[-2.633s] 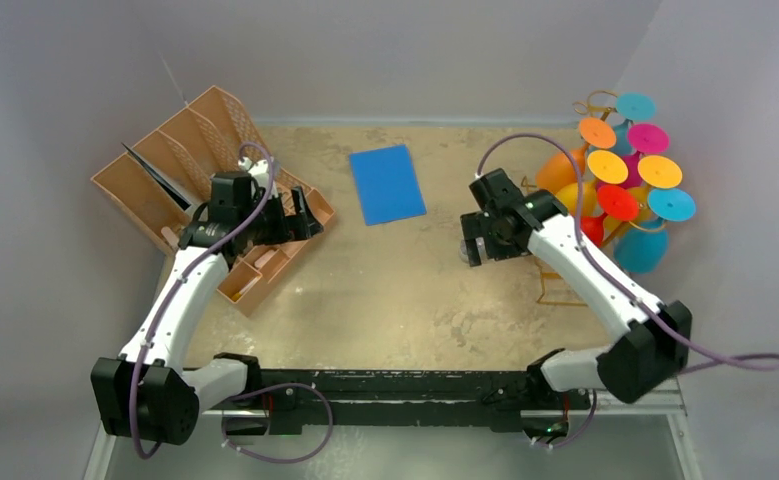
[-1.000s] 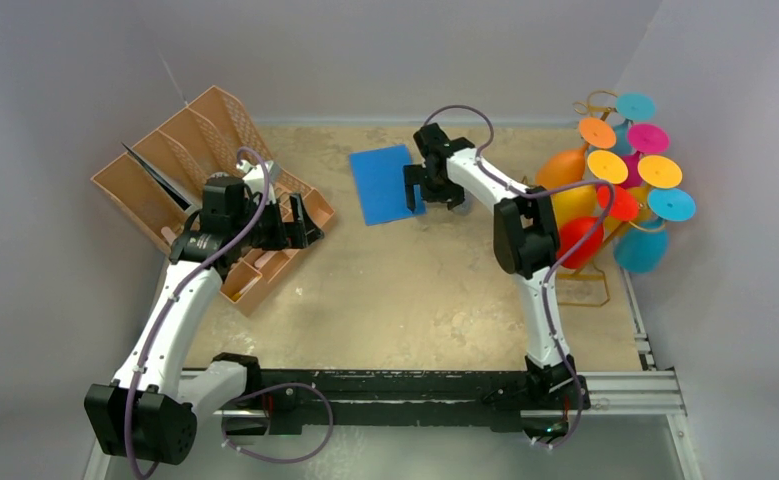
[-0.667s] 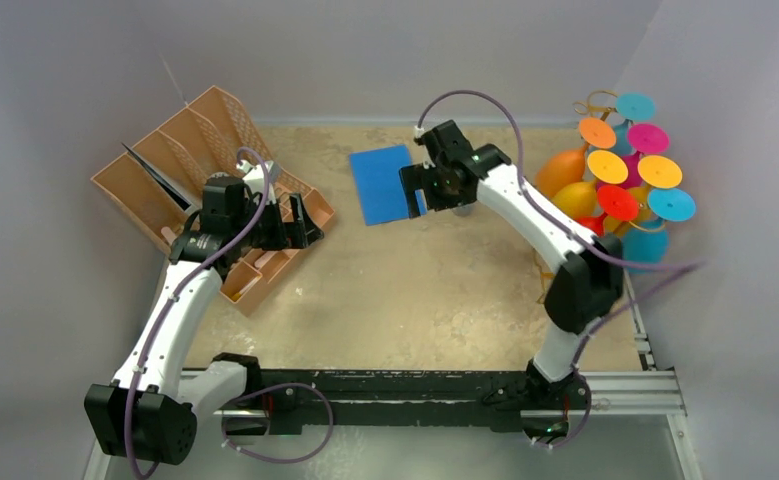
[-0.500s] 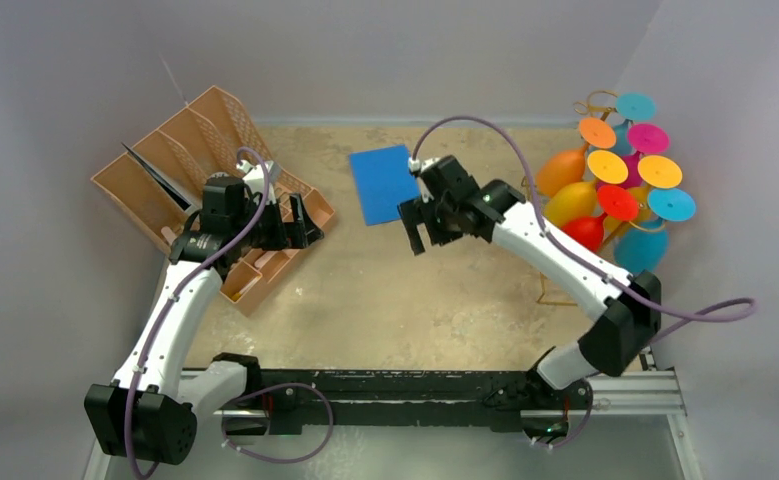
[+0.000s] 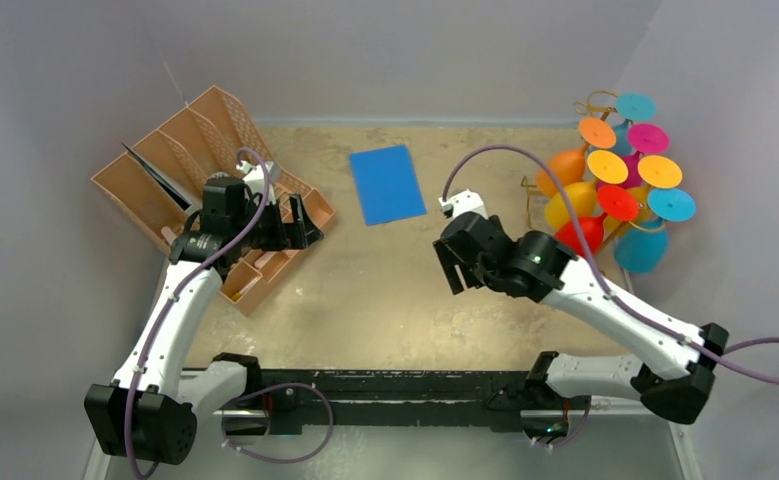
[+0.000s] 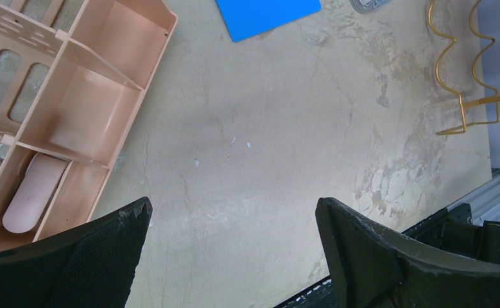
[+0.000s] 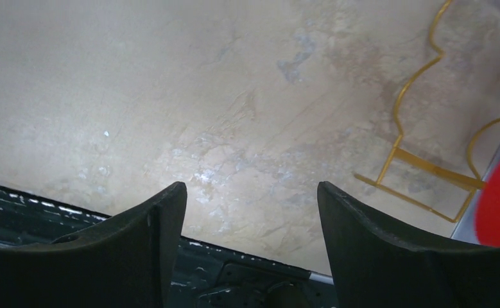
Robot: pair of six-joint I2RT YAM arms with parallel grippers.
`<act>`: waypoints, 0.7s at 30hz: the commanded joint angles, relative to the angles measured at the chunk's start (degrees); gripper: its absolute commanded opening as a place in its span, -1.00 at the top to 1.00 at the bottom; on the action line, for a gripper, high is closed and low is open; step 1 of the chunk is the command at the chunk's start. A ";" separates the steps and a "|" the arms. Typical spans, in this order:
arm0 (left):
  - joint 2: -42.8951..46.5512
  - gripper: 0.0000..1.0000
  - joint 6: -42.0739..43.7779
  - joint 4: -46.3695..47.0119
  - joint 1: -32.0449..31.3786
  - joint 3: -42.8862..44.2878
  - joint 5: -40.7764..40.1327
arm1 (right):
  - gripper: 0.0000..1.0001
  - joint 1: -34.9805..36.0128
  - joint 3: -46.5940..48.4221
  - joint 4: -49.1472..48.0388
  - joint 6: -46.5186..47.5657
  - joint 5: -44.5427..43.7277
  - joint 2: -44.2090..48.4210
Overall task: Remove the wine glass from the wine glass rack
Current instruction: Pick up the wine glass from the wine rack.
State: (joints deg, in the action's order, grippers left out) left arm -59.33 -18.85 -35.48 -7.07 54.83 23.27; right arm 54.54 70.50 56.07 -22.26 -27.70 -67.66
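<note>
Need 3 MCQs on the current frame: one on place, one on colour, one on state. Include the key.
1. In the top view, where on the table does the wine glass rack stand?
A. right side
B. left side
C. middle

2. What colour is the flat sheet lying toward the far edge?
A. red
B. blue
C. green

3. The right tool is:
A. shut on a glass
B. open and empty
C. out of view

Key:
1 A: the top view has the rack against the right wall.
2 B: the sheet is plain blue in the top and left wrist views.
3 B: the right wrist view shows it spread wide with only bare tabletop in the gap.
</note>
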 commanded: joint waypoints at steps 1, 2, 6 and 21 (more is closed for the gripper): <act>0.45 -0.95 0.75 0.52 0.48 0.27 -0.33 | -0.51 0.70 7.75 6.02 -0.95 -7.05 3.90; 0.39 -0.95 0.75 0.44 0.48 0.33 -0.39 | -0.50 0.73 9.52 6.47 -0.06 -7.32 3.97; 0.24 -0.95 0.74 0.30 0.48 0.35 -0.36 | -0.45 0.73 15.65 7.76 3.84 -11.77 2.53; -1.37 -0.90 0.78 4.17 0.48 0.36 11.69 | -0.30 0.48 16.23 8.29 9.39 -21.51 -0.70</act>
State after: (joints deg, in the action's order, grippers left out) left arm -60.23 -18.83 -35.46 -7.05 54.83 25.78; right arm 55.02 89.93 64.36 -12.49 -49.89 -68.60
